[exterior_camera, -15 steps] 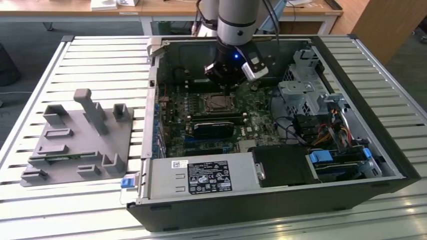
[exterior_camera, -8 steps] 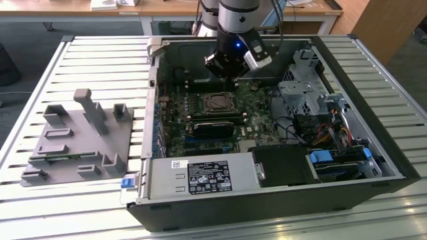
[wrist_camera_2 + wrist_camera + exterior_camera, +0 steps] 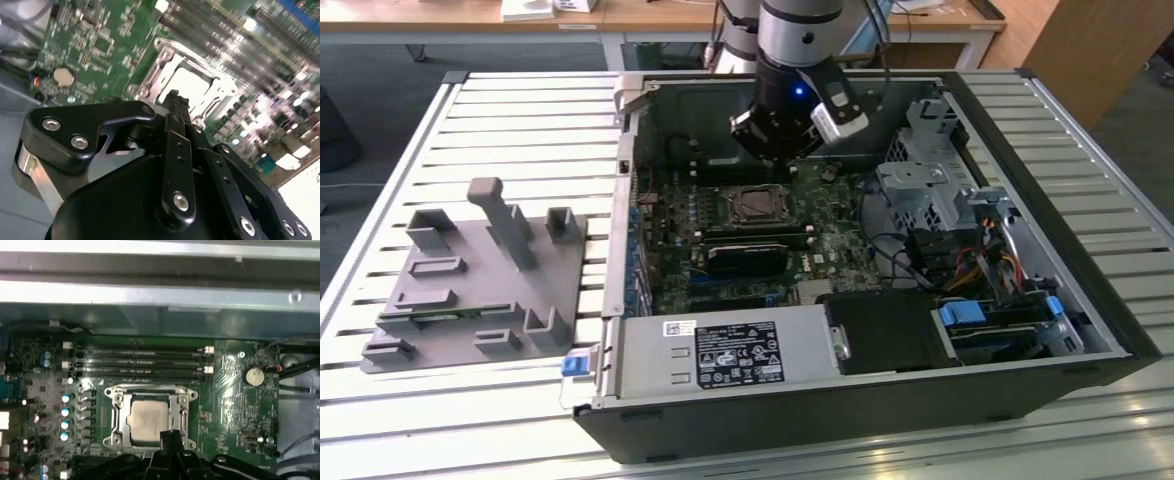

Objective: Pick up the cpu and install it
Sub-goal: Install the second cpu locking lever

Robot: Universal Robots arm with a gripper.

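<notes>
Fingers [image 3: 172, 100] of the gripper [image 3: 170, 436] are pressed together, holding nothing, poised just above the cpu [image 3: 149, 419], which sits seated in the motherboard socket frame [image 3: 116, 399] inside the computer case [image 3: 1067, 330]

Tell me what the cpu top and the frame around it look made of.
The cpu top looks like brushed metal: pale silvery, dull sheen. The socket frame around it looks like bright bare steel, with glints along its edges. The end effector hovers beside the cpu.

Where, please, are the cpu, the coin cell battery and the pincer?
cpu [image 3: 148, 418], first wrist view, middle of its metal top.
coin cell battery [image 3: 254, 375], first wrist view, its face.
pincer [image 3: 170, 436], first wrist view, its tips.
</notes>
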